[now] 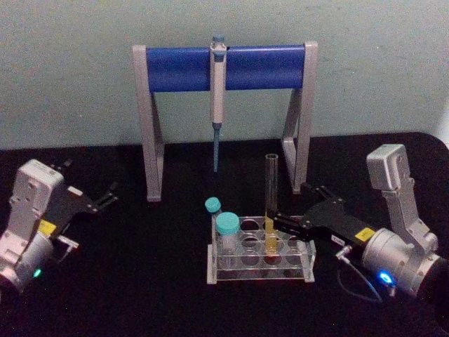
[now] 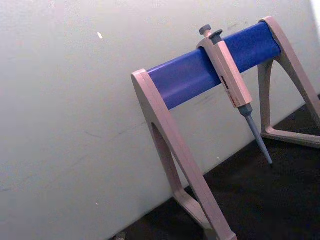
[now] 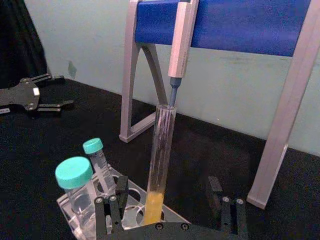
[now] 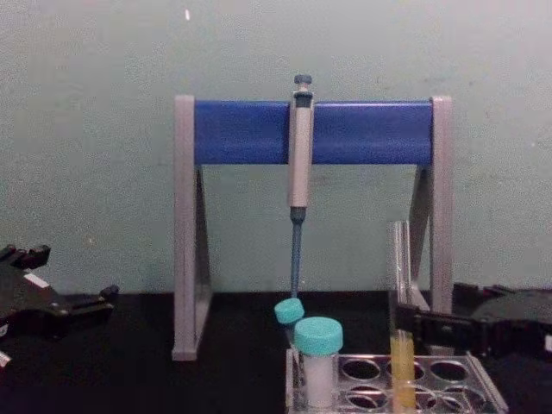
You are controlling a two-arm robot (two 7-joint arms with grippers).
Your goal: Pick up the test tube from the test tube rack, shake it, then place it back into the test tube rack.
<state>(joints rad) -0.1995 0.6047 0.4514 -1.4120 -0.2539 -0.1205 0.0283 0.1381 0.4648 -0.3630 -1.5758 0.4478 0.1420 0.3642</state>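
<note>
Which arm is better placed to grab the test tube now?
Right. The right gripper is open around the test tube in the test tube rack; the left gripper sits far to the left.

Dim, even light from above — pipette stand (image 3: 240, 25) casts soft shadow on wall (image 3: 225, 95).

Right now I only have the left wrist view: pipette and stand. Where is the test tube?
Observer: The test tube stands in the test tube rack, before the pipette stand.
Operator: Is the right end effector on it?
Observer: The right end effector is open, fingers either side of the tube's lower part.
Operator: And the left?
Observer: The left end effector sits open, well left of the rack.
</note>
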